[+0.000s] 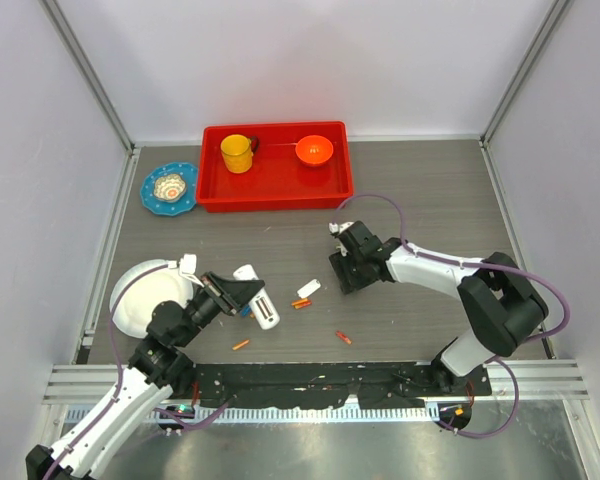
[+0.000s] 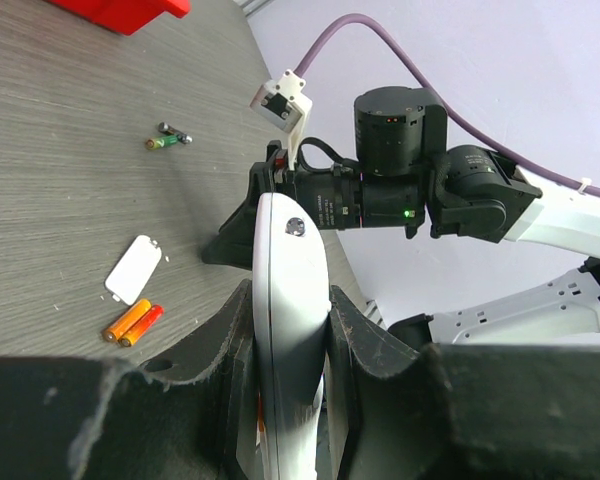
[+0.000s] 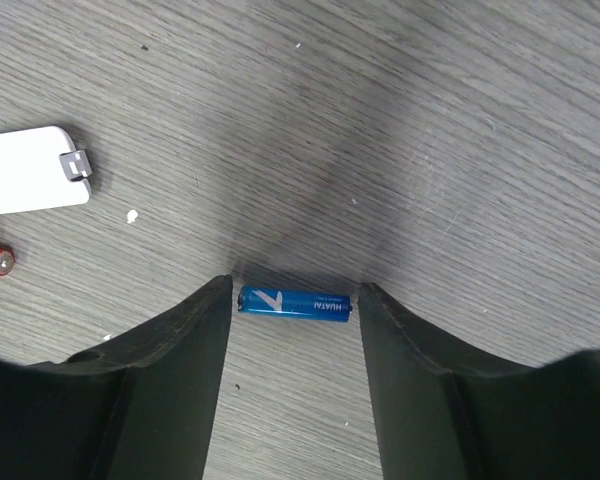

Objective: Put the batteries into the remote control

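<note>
A: Starting nearest the arm bases?

B: Yes. Low in the top view, loose on the worktop (image 1: 430, 190): an orange battery (image 1: 241, 344) left of centre and a red battery (image 1: 343, 337) right of centre, well apart.

A: And at lower left?

B: Pressed tight on the remote control (image 2: 288, 300) with the left pincer (image 1: 238, 296). Squeezed from both sides and seen edge-on in the left wrist view, with a blue patch close by the fingers in the top view. Just left of that, partly under the arm, a white plate (image 1: 135, 305).

A: Toward the centre?

B: An orange-and-red pair of batteries (image 1: 301, 302), side by side and touching. Just beyond them the white cover piece (image 1: 309, 288), near but apart.

A: Right pincer (image 3: 295, 290)?

B: Right of centre, pointed down at the worktop and spread. Straddling a blue battery (image 3: 296, 301) lengthwise, one finger just off each end, not pinching it. Flat on the worktop, printed side up. Touching the fingers or not? Too close to tell.

A: Farthest back?

B: Along the top of the worktop, a red tray (image 1: 280, 185), with a yellow cup (image 1: 237, 153) in its left half and an orange bowl (image 1: 314, 150) in its right half. Just left of the tray, a blue plate (image 1: 148, 195).
</note>
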### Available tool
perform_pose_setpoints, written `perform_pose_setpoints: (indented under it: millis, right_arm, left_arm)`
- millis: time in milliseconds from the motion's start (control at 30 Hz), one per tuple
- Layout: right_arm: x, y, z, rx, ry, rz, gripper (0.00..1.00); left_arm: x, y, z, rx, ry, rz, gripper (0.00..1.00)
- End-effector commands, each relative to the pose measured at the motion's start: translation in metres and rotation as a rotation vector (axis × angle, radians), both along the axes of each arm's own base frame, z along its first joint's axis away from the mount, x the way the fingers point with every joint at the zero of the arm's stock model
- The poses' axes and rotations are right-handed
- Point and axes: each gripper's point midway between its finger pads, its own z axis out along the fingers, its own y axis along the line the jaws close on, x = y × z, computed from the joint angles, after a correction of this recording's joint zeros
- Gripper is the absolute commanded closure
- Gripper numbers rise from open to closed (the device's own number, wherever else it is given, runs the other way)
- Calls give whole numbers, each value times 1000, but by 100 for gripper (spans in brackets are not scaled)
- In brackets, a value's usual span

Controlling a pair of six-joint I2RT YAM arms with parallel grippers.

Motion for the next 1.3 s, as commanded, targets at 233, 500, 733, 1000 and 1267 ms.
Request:
perform_pose_setpoints:
  millis: [233, 500, 733, 1000, 1267]
  right_arm:
    - [49, -6, 96, 160, -306, -286, 28]
    - [37, -32, 86, 614, -228, -793, 22]
    - [22, -55, 89, 596, -316, -787, 25]
    - [14, -58, 87, 507, -340, -651, 29]
    - [3, -58, 78, 366, -331, -502, 51]
  left_arm:
    - [3, 4, 8, -14, -29, 25, 100]
    - [10, 4, 8, -95, -34, 48, 100]
    - [7, 1, 7, -88, -75, 22, 100]
    - [-6, -6, 13, -114, -139, -52, 100]
    - [-2, -1, 15, -119, -154, -14, 100]
